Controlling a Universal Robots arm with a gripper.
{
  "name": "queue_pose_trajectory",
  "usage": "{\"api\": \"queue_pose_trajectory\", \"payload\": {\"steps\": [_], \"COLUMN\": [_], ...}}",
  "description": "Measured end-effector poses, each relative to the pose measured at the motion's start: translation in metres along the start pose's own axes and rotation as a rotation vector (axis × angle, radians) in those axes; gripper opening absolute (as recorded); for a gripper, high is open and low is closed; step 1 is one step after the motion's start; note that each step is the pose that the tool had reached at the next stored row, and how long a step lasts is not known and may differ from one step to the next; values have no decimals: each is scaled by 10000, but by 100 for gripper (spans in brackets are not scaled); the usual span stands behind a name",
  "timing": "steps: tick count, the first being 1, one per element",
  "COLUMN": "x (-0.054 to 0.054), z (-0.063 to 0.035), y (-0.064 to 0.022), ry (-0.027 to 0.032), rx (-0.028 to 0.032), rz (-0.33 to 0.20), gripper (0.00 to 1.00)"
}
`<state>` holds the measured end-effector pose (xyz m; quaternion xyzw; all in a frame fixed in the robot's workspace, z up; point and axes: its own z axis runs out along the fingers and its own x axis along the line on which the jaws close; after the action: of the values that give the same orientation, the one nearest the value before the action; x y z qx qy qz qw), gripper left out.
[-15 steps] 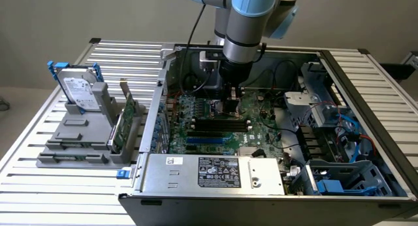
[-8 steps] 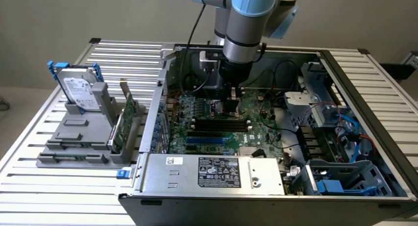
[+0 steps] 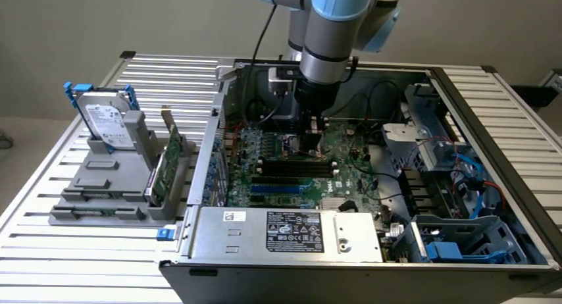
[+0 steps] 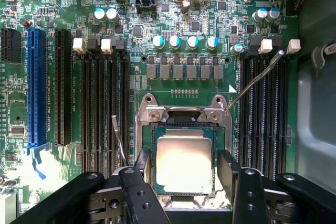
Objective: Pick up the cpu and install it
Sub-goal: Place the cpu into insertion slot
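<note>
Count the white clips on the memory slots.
4. Two white plastic clips cap black memory slots on one side of the square metal-framed socket, two on the other side. More may be hidden at the slots' other ends.

A plain, pale grey wall (image 3: 105, 21) runs behind the scene. The surface (image 3: 158, 70) is a slatted aluminium top with long parallel ribs, lit softly and evenly. At the exterior view's left, beige floor (image 3: 31, 129) lies beyond its edge.
</note>
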<state>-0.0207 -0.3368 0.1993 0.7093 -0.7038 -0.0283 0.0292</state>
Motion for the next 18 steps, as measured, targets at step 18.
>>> {"api": "queue_pose_trajectory", "payload": {"steps": [18], "x": [0], "z": [-183], "y": [15], "ry": [-7], "rx": [34], "rz": [6], "gripper": [63]}}
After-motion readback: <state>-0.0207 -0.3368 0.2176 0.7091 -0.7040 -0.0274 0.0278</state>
